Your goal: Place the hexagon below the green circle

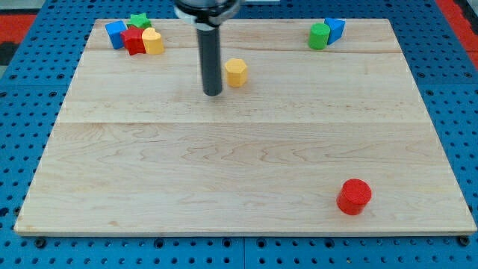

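A yellow hexagon (236, 72) lies on the wooden board in the upper middle of the view. A green circle (320, 36) sits near the top right, touching a blue block (335, 28) on its right. My tip (213, 93) rests on the board just left of and slightly below the yellow hexagon, close to it but with a small gap showing. The rod rises straight up to the view's top.
A cluster at the top left holds a blue block (116, 33), a red block (134, 40), a green star (138, 21) and a yellow block (153, 41). A red cylinder (354, 196) stands at the bottom right. The board's edges (45, 149) border a blue pegboard.
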